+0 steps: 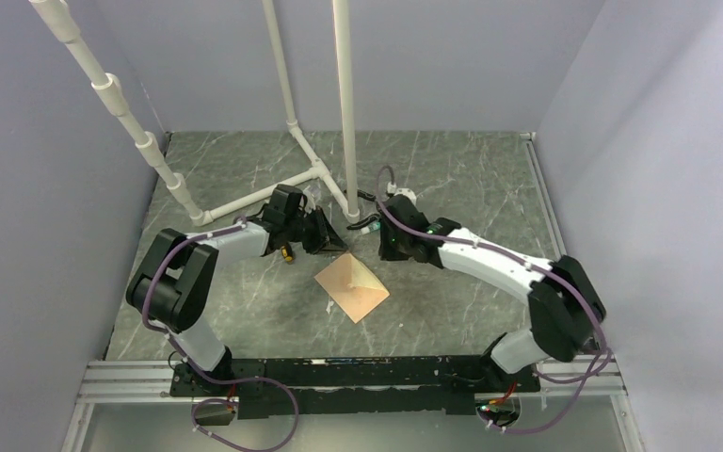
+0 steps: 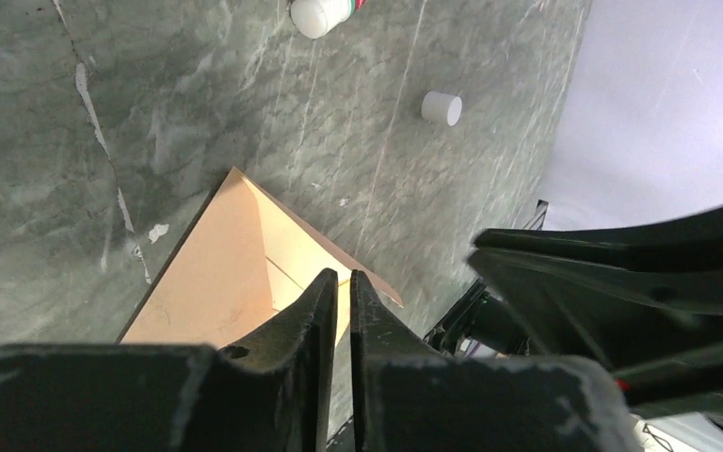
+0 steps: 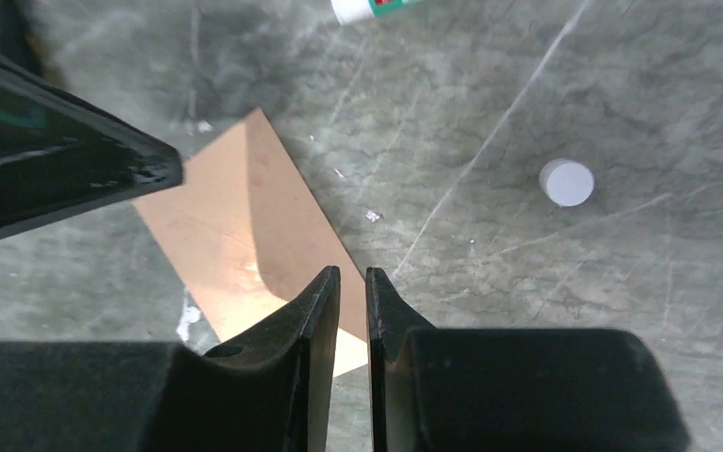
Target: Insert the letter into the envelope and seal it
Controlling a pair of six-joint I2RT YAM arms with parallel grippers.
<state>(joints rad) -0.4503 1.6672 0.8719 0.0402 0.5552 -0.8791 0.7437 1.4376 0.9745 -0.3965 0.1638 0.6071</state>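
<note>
Peach envelope (image 1: 351, 287) flat at centre of marble counter (image 1: 480, 188), long axis slanting far-left to near-right, far corner just below both arms' tips. Left jaws, right jaws nearly closed, gripping nothing — left marginally nearer. No separate letter in sight.

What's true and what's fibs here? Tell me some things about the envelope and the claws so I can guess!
1. The envelope lies on the table. True.
2. The left claw is holding the envelope. False: it grips nothing; the envelope lies free on the table.
3. A small white round piece sits on the table, apart from the envelope. True.
4. The envelope is blue. False: it is peach-tan.
5. The right claw is wide open. False: its fingers are nearly together.
</note>
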